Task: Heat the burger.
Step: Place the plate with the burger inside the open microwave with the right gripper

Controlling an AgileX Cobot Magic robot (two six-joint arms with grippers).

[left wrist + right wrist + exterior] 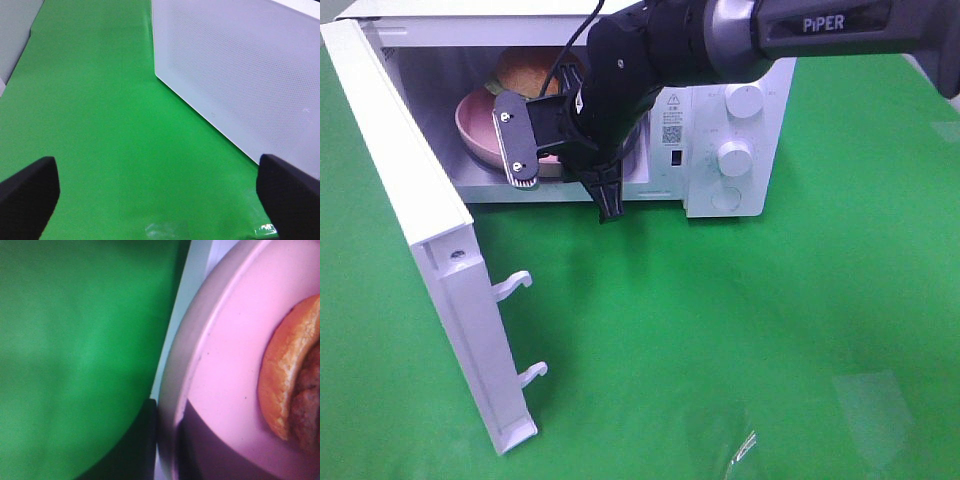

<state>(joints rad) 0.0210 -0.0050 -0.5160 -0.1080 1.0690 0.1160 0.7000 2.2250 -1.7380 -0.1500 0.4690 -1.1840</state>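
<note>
The burger (525, 68) lies on a shallow pink plate (475, 125) inside the open white microwave (740, 120). My right arm reaches in from the right, and its gripper (590, 170) is at the plate's front rim, near the cavity's sill. The right wrist view shows the rim of the plate (225, 365) running between the dark fingers of the right gripper (167, 450), which is shut on it. The burger's bun edge (285, 375) sits further in on the plate. My left gripper (160, 200) is open above green cloth, holding nothing, and is out of the high view.
The microwave door (430, 220) swings wide open to the left, with two latch hooks (515, 285) sticking out. Two knobs (735, 157) are on the control panel. Green cloth (770, 330) covers the table. A white perforated panel (240, 75) of the microwave stands close to my left gripper.
</note>
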